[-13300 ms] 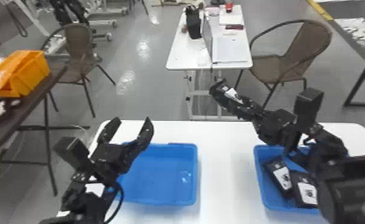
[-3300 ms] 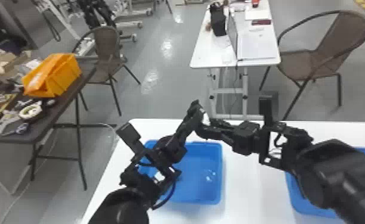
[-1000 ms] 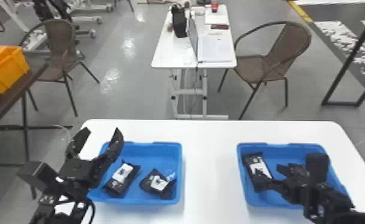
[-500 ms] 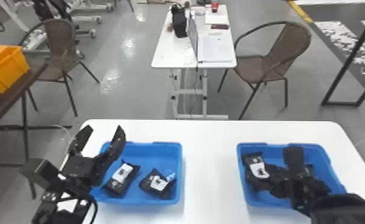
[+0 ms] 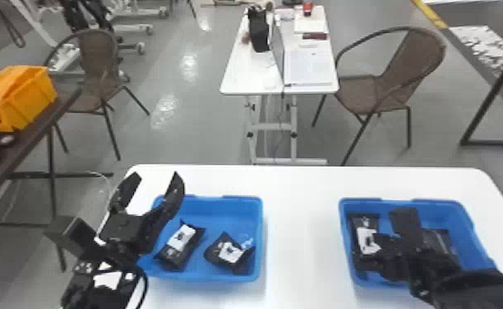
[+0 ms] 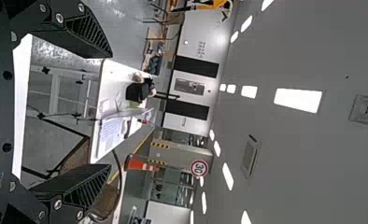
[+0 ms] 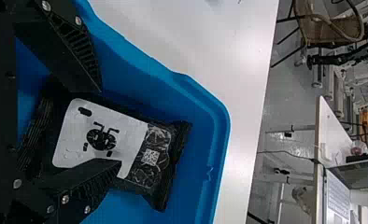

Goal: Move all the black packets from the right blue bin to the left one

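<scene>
While my right gripper (image 7: 109, 127) hung spread about a packet (image 7: 149, 156) in the right bin (image 5: 439, 213), one finger (image 7: 81, 184) overlapped its face; closing askew, I judged, could crumple the film and slip it loose.

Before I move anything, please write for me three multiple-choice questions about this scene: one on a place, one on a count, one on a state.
1. Where is the right tool?
A) Above a chair
B) At the right blue bin
C) Above the floor

2. How many black packets lie in the left blue bin?
A) None
B) Four
C) Two

3. How is the left tool?
A) Open and empty
B) Shut on a packet
C) Shut and empty

1: B, its fingers are beside a packet and the blue wall.
2: C, two separate packets with white labels lie there.
3: A, its fingers stand apart with nothing between them.
</scene>
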